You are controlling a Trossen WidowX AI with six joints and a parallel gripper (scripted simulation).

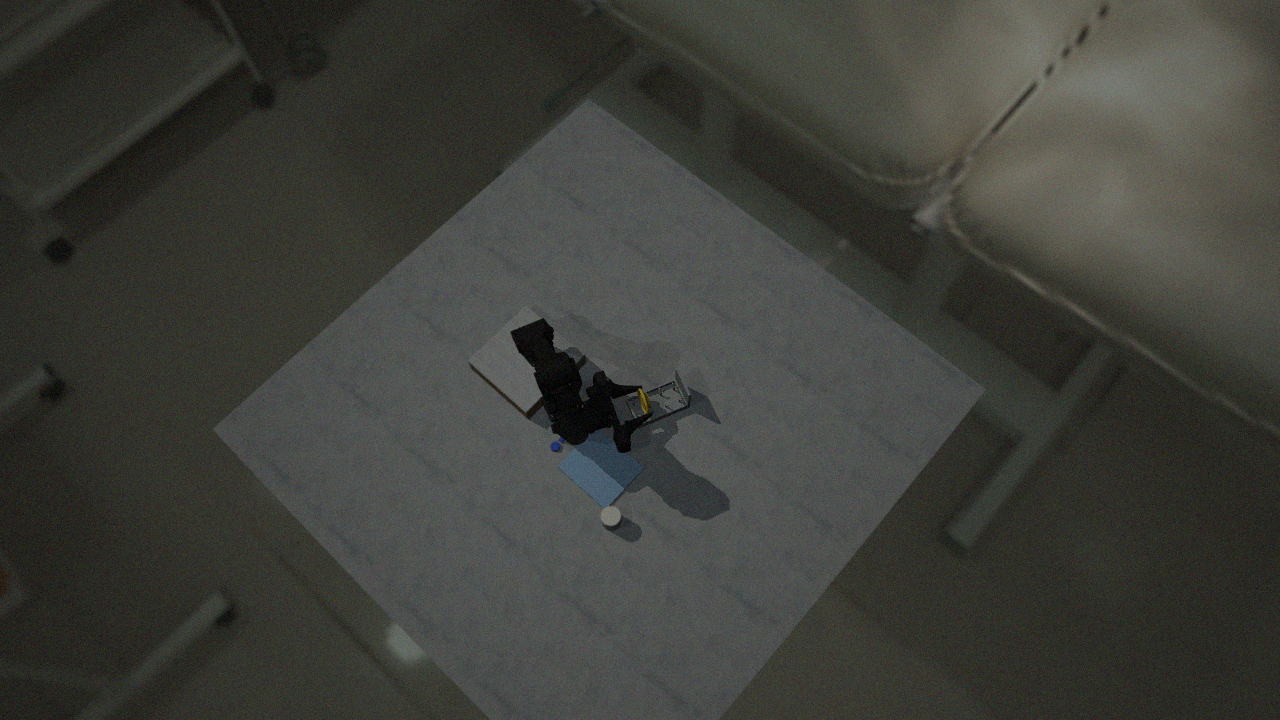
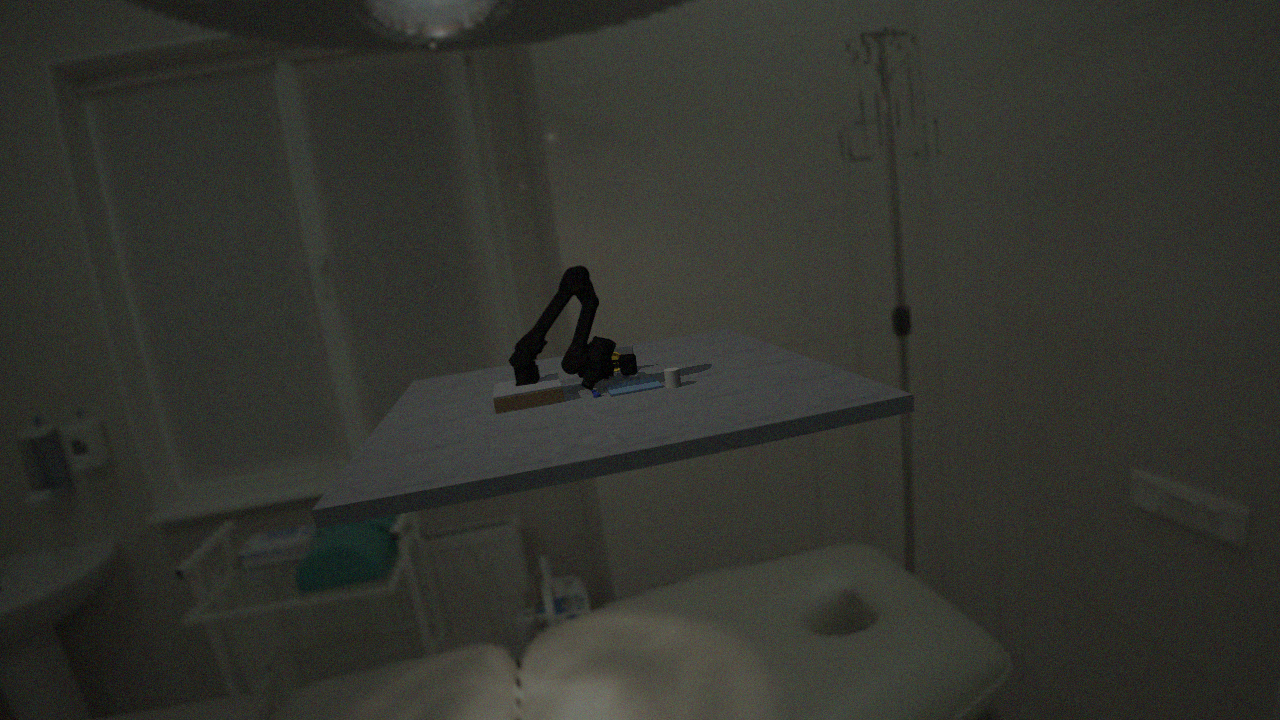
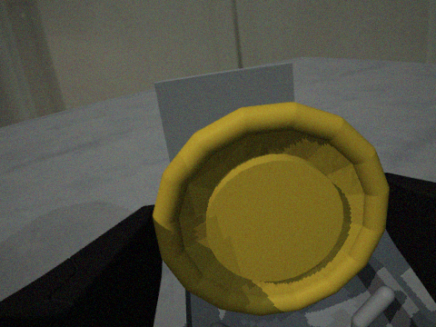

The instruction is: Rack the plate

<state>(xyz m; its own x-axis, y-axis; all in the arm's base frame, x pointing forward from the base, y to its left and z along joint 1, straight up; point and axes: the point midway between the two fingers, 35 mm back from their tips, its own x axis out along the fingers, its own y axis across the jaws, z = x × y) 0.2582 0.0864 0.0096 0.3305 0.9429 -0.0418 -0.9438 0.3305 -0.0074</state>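
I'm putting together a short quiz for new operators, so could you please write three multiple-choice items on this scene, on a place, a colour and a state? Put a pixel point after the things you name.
1. Where is the white cylinder?
A. On the blue mat
B. Beyond a corner of the blue mat
C. In the rack

2. What colour is the plate?
A. Green
B. Red
C. Yellow

3. How is the gripper?
A. Shut on the plate
B. Open, with nothing in it
C. Shut on the white cylinder

1: B, the top view shows the white cylinder (image 1: 610,516) (image 2: 672,377) just past a corner of the blue mat (image 1: 594,474) (image 2: 633,388).
2: C, the wrist view shows the plate (image 1: 644,402) (image 3: 275,218) yellow all over.
3: A, the plate's rim sits between the fingers of the gripper (image 1: 644,402) (image 3: 268,203).
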